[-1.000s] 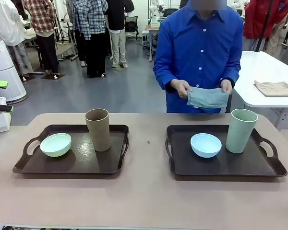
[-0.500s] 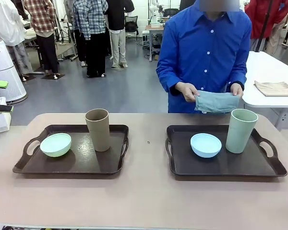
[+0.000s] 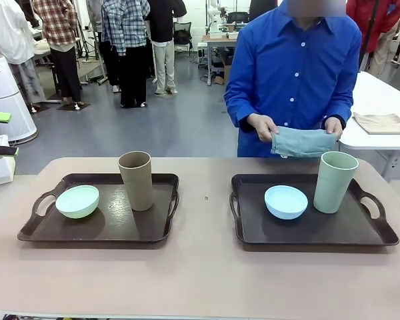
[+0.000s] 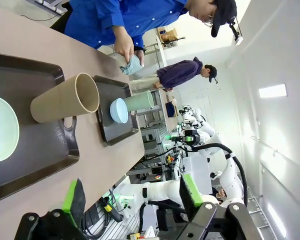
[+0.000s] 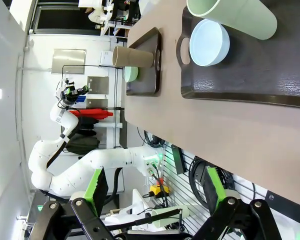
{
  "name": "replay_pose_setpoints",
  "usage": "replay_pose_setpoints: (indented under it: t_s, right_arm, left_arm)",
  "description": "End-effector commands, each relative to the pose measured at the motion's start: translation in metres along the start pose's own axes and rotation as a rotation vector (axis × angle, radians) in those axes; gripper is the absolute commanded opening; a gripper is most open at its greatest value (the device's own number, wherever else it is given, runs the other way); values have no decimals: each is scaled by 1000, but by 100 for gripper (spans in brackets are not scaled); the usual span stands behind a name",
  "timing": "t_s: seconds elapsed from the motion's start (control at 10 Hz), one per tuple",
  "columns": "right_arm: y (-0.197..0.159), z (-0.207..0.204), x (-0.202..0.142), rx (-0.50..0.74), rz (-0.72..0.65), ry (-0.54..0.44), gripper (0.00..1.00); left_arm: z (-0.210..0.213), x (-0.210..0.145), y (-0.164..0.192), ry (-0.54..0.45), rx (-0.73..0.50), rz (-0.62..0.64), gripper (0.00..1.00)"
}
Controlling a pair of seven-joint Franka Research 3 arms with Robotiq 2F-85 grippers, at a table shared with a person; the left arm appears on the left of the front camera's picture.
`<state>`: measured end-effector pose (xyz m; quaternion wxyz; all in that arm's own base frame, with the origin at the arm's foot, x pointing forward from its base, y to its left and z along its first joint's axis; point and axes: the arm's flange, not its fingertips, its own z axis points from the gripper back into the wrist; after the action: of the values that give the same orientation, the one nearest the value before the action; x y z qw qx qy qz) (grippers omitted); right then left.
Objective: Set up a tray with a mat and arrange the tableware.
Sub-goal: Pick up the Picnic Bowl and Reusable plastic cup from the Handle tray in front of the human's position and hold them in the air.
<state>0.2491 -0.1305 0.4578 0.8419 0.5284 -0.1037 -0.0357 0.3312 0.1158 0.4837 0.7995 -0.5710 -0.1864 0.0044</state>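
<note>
The left tray [image 3: 27,230] holds one mint green bowl [image 3: 77,201] and one brown tumbler [image 3: 136,180], standing up. The right tray [image 3: 387,235] holds one light blue bowl [image 3: 286,202] and one pale green tumbler [image 3: 335,181]. That makes two trays, side by side on the table [image 3: 200,280].

At the far side, a person [image 3: 293,67] holds one folded blue-grey mat [image 3: 300,142] in both hands [image 3: 263,127], up behind the right tray. One tan cloth [image 3: 382,123] lies on a white table [image 3: 360,137] far right.

The left gripper [image 4: 131,190] and right gripper [image 5: 155,184] both gape wide, holding nothing.

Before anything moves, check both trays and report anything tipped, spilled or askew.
Nothing stands out. The brown tumbler and mint bowl sit upright on the left tray; pale tumbler and blue bowl on the right tray. No spills.
</note>
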Motion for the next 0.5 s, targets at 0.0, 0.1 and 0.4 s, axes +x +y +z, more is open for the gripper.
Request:
replay_pose_setpoints:
  t_s: [0.0,0.1,0.4]
  right_arm:
    - [-1,1,3,34,16,-8,100]
    - [-1,1,3,34,16,-8,100]
    - [-1,1,3,34,16,-8,100]
  left_arm:
    - [1,1,0,-10,-21,-9,100]
    - [1,1,0,-10,-21,-9,100]
    - [1,1,0,-10,-21,-9,100]
